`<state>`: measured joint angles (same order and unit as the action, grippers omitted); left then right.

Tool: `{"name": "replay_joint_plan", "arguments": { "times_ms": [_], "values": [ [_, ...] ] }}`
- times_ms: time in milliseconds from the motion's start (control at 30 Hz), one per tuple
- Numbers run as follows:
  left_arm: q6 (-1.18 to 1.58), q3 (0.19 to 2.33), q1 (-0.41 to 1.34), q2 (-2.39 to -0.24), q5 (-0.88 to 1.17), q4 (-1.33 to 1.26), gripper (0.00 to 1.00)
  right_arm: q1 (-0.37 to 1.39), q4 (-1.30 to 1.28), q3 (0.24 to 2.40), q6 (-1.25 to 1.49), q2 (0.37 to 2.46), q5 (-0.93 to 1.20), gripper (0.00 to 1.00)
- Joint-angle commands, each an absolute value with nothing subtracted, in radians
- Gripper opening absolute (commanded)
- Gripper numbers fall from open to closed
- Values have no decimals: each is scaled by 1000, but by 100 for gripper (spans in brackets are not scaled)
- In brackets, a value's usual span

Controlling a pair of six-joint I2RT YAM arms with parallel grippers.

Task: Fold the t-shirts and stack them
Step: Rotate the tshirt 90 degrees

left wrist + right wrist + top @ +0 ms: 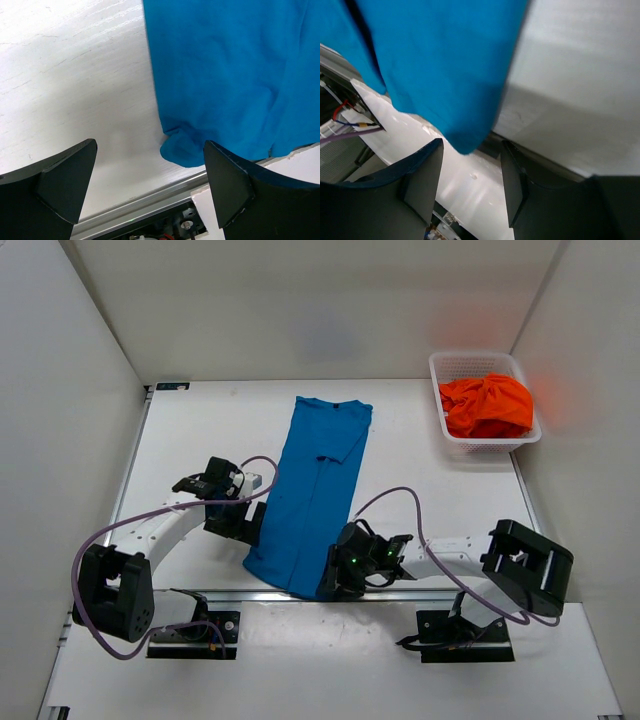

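T-shirt (318, 485) between left hand (254, 525) and right hand (330, 580), another t-shirt (487, 405) in far-right basket (480, 356)

desk (200, 430): white, matte, walled on three sides.
blue t-shirt (315, 490): lies flat mid-desk as a long narrow strip, collar end far, hem end at the front edge.
basket (470, 355): white lattice, stands to the far right of the blue t-shirt, well apart, in the back corner.
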<state>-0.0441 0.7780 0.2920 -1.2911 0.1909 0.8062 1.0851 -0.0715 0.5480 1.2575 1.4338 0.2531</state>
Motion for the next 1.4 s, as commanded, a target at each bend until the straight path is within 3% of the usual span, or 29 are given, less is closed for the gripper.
{"name": "replay_joint_plan", "arguments": {
  "times_ms": [0, 133, 467, 767, 900, 967, 1067, 1133, 1200, 1267, 1367],
  "values": [
    [-38, 769, 293, -1273, 189, 787, 99, 1074, 18, 563, 1282, 1459, 264, 47],
    [-38, 773, 296, -1270, 192, 787, 99, 1074, 23, 600, 1267, 1499, 284, 42],
    [-46, 773, 290, -1267, 205, 785, 99, 1014, 16, 508, 1292, 1418, 270, 0],
    [-78, 808, 397, -1282, 267, 815, 97, 757, -163, 332, 1163, 1065, 284, 0],
    [-63, 836, 485, -1325, 270, 819, 99, 718, -123, 253, 1154, 970, 365, 11],
    [-49, 859, 505, -1353, 287, 824, 98, 756, -112, 244, 1144, 985, 380, 26],
    [23, 874, 499, -1382, 343, 824, 98, 798, -153, 258, 1121, 996, 405, 38],
    [66, 821, 447, -1373, 515, 801, 95, 807, -175, 258, 1118, 976, 391, 42],
    [153, 755, 417, -1315, 374, 775, 92, 790, -169, 244, 1138, 938, 388, 43],
    [156, 753, 384, -1273, 423, 801, 82, 766, -167, 238, 1135, 904, 374, 45],
    [189, 726, 454, -1214, 394, 793, 77, 749, -222, 242, 1124, 871, 362, 44]
  ]
}}
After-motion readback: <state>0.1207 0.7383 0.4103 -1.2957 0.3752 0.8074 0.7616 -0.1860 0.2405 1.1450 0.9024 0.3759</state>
